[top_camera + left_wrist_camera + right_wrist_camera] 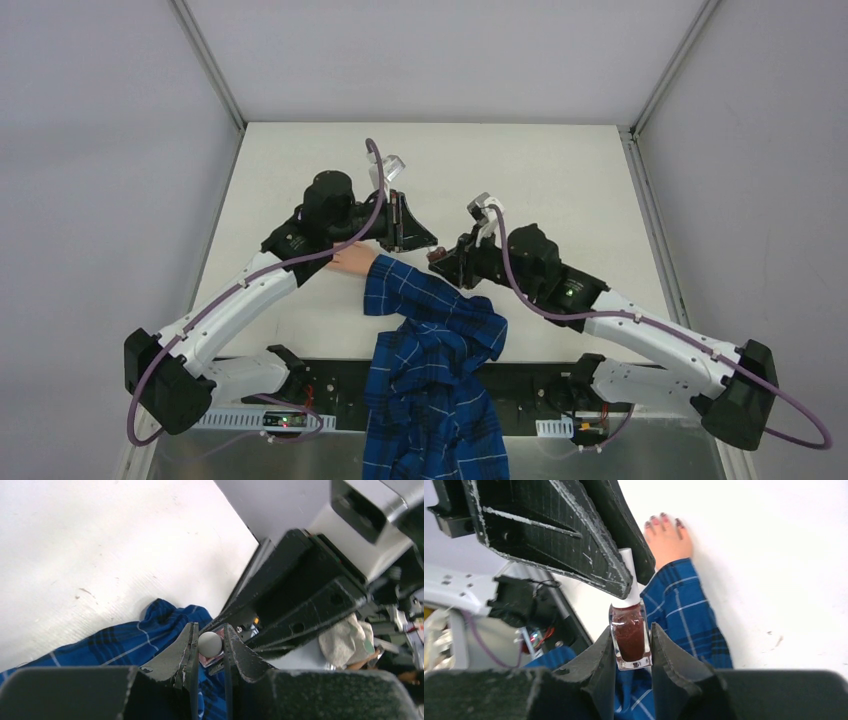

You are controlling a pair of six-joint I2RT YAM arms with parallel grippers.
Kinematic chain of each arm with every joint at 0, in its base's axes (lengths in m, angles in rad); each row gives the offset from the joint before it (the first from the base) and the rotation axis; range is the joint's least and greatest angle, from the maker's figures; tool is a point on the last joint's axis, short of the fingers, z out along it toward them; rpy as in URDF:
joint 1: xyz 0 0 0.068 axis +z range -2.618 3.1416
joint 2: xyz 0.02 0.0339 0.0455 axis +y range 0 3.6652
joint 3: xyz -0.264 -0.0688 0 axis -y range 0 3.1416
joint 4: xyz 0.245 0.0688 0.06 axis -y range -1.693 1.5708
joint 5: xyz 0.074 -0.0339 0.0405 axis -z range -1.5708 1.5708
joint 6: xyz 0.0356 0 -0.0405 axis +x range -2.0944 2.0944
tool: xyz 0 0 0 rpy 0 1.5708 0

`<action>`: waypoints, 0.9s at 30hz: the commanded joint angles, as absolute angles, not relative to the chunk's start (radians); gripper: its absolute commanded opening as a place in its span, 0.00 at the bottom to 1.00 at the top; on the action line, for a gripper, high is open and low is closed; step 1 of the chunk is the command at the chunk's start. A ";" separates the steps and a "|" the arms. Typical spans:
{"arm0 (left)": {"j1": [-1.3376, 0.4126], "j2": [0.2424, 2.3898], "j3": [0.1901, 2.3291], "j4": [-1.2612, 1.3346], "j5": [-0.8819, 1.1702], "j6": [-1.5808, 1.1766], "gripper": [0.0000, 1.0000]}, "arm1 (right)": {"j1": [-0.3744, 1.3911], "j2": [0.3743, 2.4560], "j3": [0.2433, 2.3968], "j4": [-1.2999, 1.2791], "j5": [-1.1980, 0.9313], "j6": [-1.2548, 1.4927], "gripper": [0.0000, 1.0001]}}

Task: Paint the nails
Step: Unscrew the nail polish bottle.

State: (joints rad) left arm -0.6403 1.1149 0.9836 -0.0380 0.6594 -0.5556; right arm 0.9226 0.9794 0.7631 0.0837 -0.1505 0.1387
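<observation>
Nails: the nails [664, 520] are small dark reddish-purple tips at the far end of the fingers, well apart from both grippers and touched by nothing
Hand: the pale hand [667, 542] lies flat, palm down, on the white table [560, 180], fingers pointing away from the bottle; laid this way the nails face up, which suits a brush coming from above
Sleeve: the blue plaid sleeve [684, 605] runs from the wrist back toward the near edge and passes under the spot where the two grippers meet
Bottle: the bottle [630, 637], clear glass with dark red polish inside, is held tilted above the sleeve and off the table
Cap: the tall white cap [628, 575] sits on the bottle's neck, with no gap that I can make out
Right gripper: the right gripper [630, 629] is clamped on the glass body, one finger on each flat side, likely to steady it against a twist
Left gripper: the left gripper [210, 627] is nearly closed around the cap, pinching it end-on
Arm pose: both arms reach inward over the middle of the table, wrists angled toward each other so the fingers meet nose to nose
Step in hand: judged to be working the cap, though opening and closing cannot be told apart
Progress: the nails already look coloured; evenness is too small to judge
</observation>
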 commanded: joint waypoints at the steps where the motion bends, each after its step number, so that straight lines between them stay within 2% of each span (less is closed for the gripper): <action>1: -0.634 1.120 0.972 -0.076 0.688 -0.609 0.00 | 0.955 1.056 0.878 0.168 0.300 0.086 0.00; 13: -0.590 1.140 0.948 -0.078 0.650 -0.672 0.00 | 1.061 1.309 1.054 0.279 0.668 -0.064 0.00; 23: -0.575 1.122 0.956 -0.081 0.657 -0.658 0.02 | 1.064 1.325 1.080 0.304 0.679 -0.031 0.00; 24: -0.575 1.110 0.957 -0.082 0.648 -0.647 0.13 | 1.060 1.319 1.088 0.270 0.666 -0.012 0.00; 27: -0.571 1.052 0.947 -0.082 0.593 -0.611 0.58 | 1.038 1.289 1.102 0.132 0.578 0.092 0.00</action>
State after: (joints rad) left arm -0.5415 1.1484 0.9657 0.0193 0.4694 -0.6155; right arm 1.1110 1.3434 1.0065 0.1150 0.5148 -0.0269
